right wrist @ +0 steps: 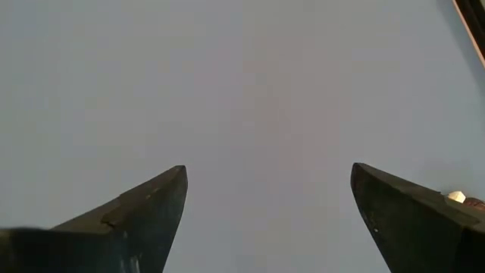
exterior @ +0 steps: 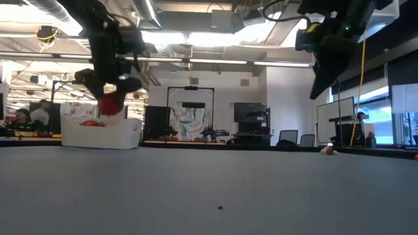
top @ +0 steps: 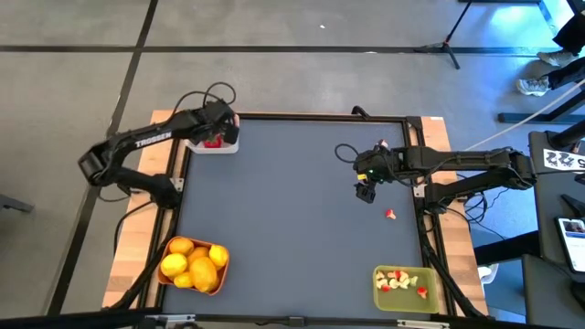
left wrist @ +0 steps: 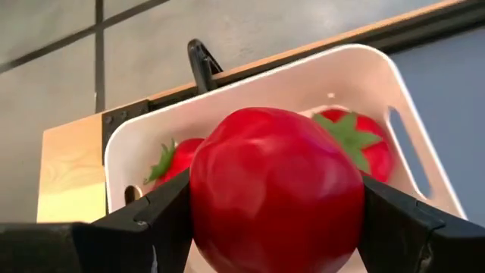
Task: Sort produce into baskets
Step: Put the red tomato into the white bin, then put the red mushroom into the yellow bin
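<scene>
An open-plan lab or workshop is shown: exposed ceiling ducts (exterior: 46, 10) and strip lights (exterior: 215, 62) at the top of the low view, desks with monitors (exterior: 248, 121) and office chairs (exterior: 285, 138) mid-frame, a concrete floor (top: 274, 73) around the table (top: 292, 228).

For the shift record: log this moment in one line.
left tool: holds glossy red toy strawberry above white square plastic bin | right tool: open, empty, above grey table | loose piece: small red-and-pale bit
</scene>
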Action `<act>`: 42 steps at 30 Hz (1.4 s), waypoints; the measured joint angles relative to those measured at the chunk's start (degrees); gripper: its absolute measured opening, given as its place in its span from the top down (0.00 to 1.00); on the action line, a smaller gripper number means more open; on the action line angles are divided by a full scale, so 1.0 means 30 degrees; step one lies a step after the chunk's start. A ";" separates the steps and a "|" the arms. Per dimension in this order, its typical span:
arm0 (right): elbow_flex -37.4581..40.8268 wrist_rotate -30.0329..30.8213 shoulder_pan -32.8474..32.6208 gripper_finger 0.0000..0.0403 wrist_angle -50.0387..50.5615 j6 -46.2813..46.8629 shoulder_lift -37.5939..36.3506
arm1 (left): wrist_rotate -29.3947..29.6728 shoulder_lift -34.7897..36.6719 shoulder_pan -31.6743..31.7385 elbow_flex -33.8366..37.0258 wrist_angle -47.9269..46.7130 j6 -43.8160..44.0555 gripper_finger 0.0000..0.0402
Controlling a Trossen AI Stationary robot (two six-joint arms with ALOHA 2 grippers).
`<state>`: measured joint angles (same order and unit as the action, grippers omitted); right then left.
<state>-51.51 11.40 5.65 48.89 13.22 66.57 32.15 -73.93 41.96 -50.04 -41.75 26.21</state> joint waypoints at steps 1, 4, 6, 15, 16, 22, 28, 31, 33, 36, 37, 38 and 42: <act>0.0000 0.0007 0.0000 0.08 0.0004 0.0001 0.0000 | 0.0025 -0.0308 0.0222 0.0000 0.0282 -0.0030 0.30; 0.0000 0.0000 0.0000 0.08 -0.0031 0.0011 0.0000 | 0.0041 -0.1064 0.0616 0.0000 0.0705 -0.0186 0.30; 0.0000 -0.0007 0.0000 0.08 -0.0248 0.0033 0.0000 | 0.0062 -0.1437 0.0830 0.0000 0.1074 -0.0584 0.30; 0.0000 -0.0175 0.0000 0.08 -0.0856 0.0069 0.0000 | 0.0005 -0.2018 0.1549 0.0000 0.1637 -0.0772 0.15; 0.0000 -0.0175 0.0000 0.08 -0.0860 0.0069 0.0000 | -0.0002 -0.2018 0.1653 0.0000 0.1659 -0.0841 0.11; 0.0000 -0.0175 0.0000 0.08 -0.0863 0.0069 0.0000 | -0.0046 -0.2018 0.1945 0.0000 0.1161 -0.1274 0.02; 0.0000 -0.0172 0.0000 0.08 -0.0863 0.0140 0.0000 | -0.1596 -0.2018 0.1282 -0.0013 0.0617 -0.1653 0.03; 0.0000 0.0092 0.0000 0.08 -0.0859 0.0151 0.0000 | -0.2913 -0.1995 0.0633 -0.0236 0.0663 -0.2140 0.03; -0.0007 0.0606 0.0007 0.08 -0.0816 0.0213 0.0000 | -0.3572 -0.1929 0.0058 -0.0467 0.0719 -0.2212 0.03; -0.0007 0.1598 0.0169 0.08 -0.0509 0.0639 0.0000 | -0.3726 -0.1603 -0.0869 -0.0770 0.0718 -0.1822 0.03; -0.0007 0.1768 0.0330 0.08 -0.0388 0.0805 0.0000 | -0.3701 -0.1451 -0.1172 -0.0838 0.0740 -0.1779 0.03; -0.0007 0.1807 0.0514 0.08 -0.0233 0.0954 0.0000 | -0.3703 -0.1298 -0.1444 -0.0875 0.0749 -0.1783 0.03; -0.0007 0.1843 0.1319 0.08 0.0363 0.1002 0.0000 | -0.3706 -0.0699 -0.1993 -0.0882 0.0711 -0.1796 0.03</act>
<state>-51.53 16.93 9.61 49.98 16.23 66.57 21.03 -76.03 35.98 -52.69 -39.62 20.82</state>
